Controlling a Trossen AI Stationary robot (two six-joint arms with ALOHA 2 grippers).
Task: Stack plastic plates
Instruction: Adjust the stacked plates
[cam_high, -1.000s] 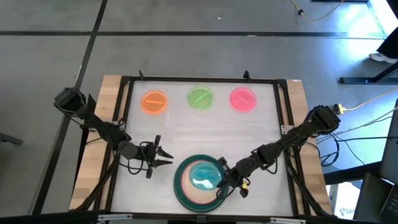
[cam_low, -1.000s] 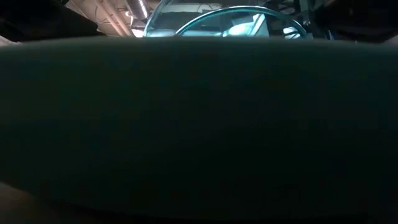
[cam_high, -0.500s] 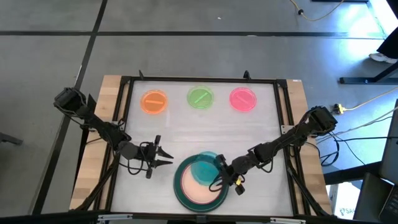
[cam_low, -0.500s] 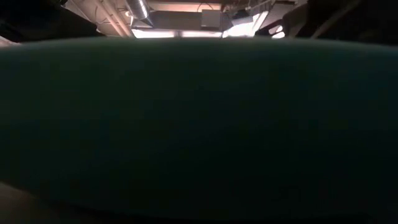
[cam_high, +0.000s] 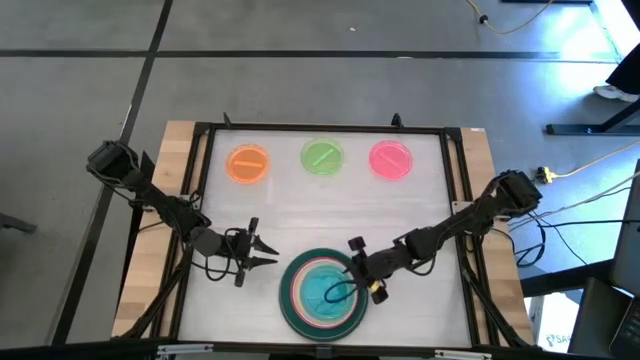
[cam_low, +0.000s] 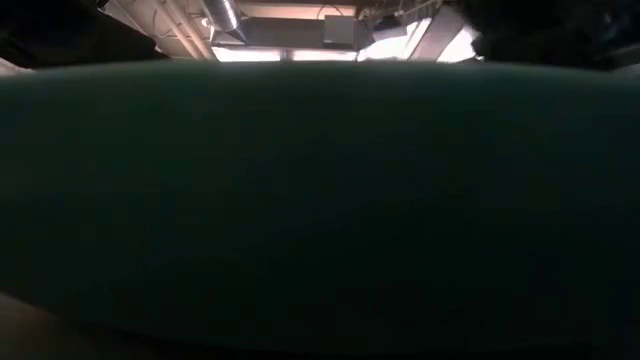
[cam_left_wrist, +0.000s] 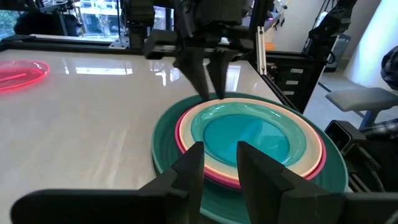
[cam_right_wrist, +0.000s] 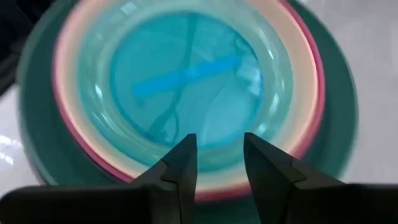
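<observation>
A stack of plastic plates stands near the table's front edge at the middle. A dark green plate (cam_high: 293, 308) is at the bottom, then a magenta one (cam_left_wrist: 184, 144), then a peach one (cam_left_wrist: 314, 148). A teal plate (cam_high: 325, 292) lies flat on top (cam_right_wrist: 186, 81). My right gripper (cam_high: 352, 274) hovers open over the stack's far right rim, fingers pointing down, with nothing between them. My left gripper (cam_high: 274, 253) waits open just left of the stack, clear of it. In the low view the dark green plate's wall (cam_low: 320, 200) blocks almost everything.
Three small plates lie in a row along the far side: orange (cam_high: 248, 163), green (cam_high: 321, 157) and pink (cam_high: 390, 159). The bare white tabletop (cam_high: 330, 215) lies between that row and the stack. A black frame (cam_high: 198, 160) borders the table.
My right gripper has opened and let go of the teal plate, then drawn back a little toward the far edge. The teal plate, first tilted over the stack's far side, has dropped flat and centred on the peach plate.
</observation>
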